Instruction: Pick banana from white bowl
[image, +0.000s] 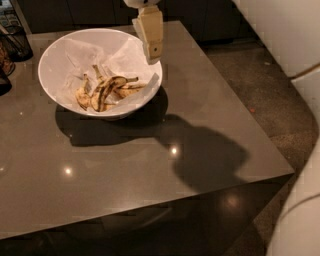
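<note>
The white bowl (60, 55) stands on the far left part of the grey table, lined with crumpled white paper. Several bananas lie in its bottom. The banana (106, 88), the longest one, is curved, heavily streaked dark brown, and lies in the middle of the pile with its stem pointing right. My gripper (152, 56) hangs down from the top of the view, a beige block just above the bowl's far right rim, up and right of the bananas and apart from them. It holds nothing.
The table (150, 170) ends in an edge at the front and at the right, with floor beyond. A dark mesh basket (17, 41) stands at the far left. My white arm (285, 30) fills the right side.
</note>
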